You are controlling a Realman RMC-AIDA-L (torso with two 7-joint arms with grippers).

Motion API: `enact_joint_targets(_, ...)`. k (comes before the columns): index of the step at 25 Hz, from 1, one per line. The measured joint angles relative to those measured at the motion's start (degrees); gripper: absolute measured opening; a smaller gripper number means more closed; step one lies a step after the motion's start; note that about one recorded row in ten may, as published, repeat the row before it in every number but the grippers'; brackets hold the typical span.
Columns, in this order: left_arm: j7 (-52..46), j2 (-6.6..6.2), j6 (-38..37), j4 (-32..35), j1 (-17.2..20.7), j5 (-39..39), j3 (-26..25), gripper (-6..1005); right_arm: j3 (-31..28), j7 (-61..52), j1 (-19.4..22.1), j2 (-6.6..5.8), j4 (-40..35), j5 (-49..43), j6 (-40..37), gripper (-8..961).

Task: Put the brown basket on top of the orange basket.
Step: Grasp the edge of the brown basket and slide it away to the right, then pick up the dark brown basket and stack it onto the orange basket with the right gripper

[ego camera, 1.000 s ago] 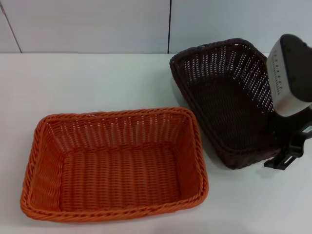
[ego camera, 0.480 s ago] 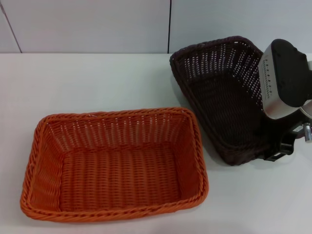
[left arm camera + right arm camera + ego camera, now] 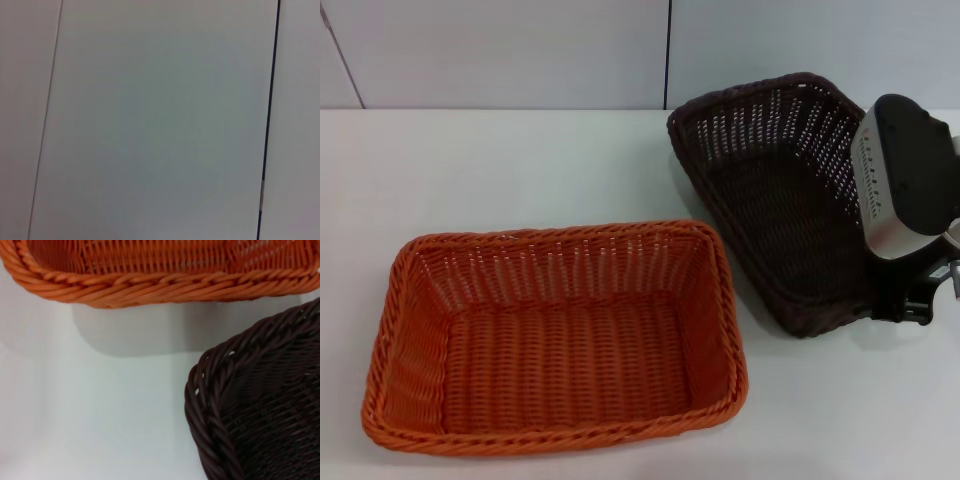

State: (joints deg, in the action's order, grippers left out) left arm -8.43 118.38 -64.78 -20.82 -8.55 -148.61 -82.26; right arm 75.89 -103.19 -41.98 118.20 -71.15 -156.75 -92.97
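At the right end of the brown basket (image 3: 775, 190), tilted beside the orange basket (image 3: 555, 335), the right hand's (image 3: 910, 300) grip is visible.

A bare strip of table (image 3: 760, 330) separates the orange basket (image 3: 555, 335) from the brown basket (image 3: 775, 200); orange basket's inside unobstructed.
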Motion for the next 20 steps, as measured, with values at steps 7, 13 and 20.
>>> enact_joint_targets(7,0.00,0.00,0.00,0.19,0.04,-0.03,0.00,786,-1.00,-0.19,1.53,0.13,-8.06,-2.72,-2.77,186)
enact_joint_targets(13,0.00,0.00,0.00,0.19,0.01,-0.03,-0.07,786,-2.07,-0.49,2.43,0.34,-15.32,-4.83,-6.24,156)
enact_joint_targets(20,0.00,-0.06,0.00,0.17,-0.31,0.00,-0.39,786,-1.79,-1.17,2.94,0.49,-23.73,-5.93,-9.34,156)
